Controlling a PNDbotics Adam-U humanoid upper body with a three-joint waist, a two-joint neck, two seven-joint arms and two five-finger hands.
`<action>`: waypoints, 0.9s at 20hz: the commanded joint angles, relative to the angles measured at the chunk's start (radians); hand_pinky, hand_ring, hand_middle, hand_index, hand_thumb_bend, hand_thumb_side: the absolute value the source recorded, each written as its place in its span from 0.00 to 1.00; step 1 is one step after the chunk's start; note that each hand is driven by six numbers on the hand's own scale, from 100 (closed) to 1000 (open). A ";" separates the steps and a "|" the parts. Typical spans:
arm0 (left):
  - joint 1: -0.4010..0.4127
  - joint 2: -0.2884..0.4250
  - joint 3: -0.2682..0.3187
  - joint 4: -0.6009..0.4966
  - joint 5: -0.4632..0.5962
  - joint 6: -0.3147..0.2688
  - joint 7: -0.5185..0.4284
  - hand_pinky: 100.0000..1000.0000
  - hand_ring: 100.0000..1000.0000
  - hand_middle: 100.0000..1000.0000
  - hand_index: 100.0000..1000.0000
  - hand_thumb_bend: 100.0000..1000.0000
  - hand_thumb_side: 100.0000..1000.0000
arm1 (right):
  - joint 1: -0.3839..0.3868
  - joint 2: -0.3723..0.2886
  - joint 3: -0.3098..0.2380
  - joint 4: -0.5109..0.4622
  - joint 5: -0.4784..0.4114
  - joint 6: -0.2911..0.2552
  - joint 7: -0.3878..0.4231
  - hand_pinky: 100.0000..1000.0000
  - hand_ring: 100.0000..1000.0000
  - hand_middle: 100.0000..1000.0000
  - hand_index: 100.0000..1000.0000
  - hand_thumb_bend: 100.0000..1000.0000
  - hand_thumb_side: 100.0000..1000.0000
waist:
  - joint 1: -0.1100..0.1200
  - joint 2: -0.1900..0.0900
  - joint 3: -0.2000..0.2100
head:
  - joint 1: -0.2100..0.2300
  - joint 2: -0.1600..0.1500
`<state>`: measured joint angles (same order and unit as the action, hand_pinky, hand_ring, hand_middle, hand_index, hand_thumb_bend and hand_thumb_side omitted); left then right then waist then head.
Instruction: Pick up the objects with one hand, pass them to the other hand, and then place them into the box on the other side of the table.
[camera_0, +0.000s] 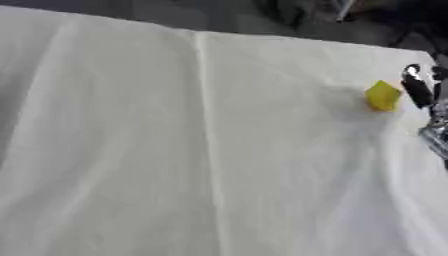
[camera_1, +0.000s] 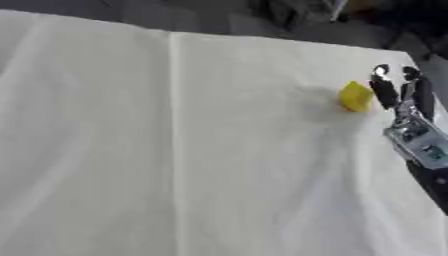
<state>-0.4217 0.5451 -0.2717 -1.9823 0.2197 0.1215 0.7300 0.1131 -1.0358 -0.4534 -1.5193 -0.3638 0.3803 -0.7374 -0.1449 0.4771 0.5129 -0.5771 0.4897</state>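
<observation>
One yellow object (camera_1: 355, 96) lies on the white-covered tabletop (camera_1: 175, 150), far right. Right robot hand (camera_1: 411, 117) stands just beside it, on its right, fingers straight and spread, holding nothing. Left robot hand unseen; right is nearer.

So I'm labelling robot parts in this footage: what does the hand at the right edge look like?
The right hand has slim black fingers with shiny silver tips. Below them sits a silver metallic block with small greenish markings, then a black arm section. The left hand is not in view.
</observation>
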 joint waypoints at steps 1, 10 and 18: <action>-0.009 0.011 0.011 -0.018 -0.004 0.000 0.004 0.98 0.22 0.71 0.80 0.80 0.50 | -0.005 -0.045 0.002 -0.029 0.012 0.163 -0.170 0.79 0.95 0.86 0.92 0.00 0.81 | 0.004 -0.015 0.001 | -0.009 -0.013; -0.010 0.007 0.011 -0.018 -0.003 0.000 0.008 0.98 0.22 0.70 0.80 0.80 0.50 | -0.014 -0.029 0.017 -0.043 0.045 0.219 -0.170 0.80 0.95 0.87 0.93 0.00 0.82 | -0.002 -0.009 0.007 | -0.014 -0.020; -0.018 0.007 0.012 -0.018 -0.002 -0.003 0.006 0.98 0.22 0.70 0.80 0.80 0.50 | -0.020 -0.024 0.036 -0.047 0.053 0.247 -0.170 0.81 0.95 0.87 0.93 0.00 0.81 | 0.001 -0.006 0.008 | -0.011 -0.031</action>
<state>-0.4311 0.5371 -0.2717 -1.9823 0.2196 0.1208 0.7348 0.0962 -1.0337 -0.4102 -1.5533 -0.3198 0.4171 -0.7006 -0.1500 0.4886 0.5213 -0.5868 0.4751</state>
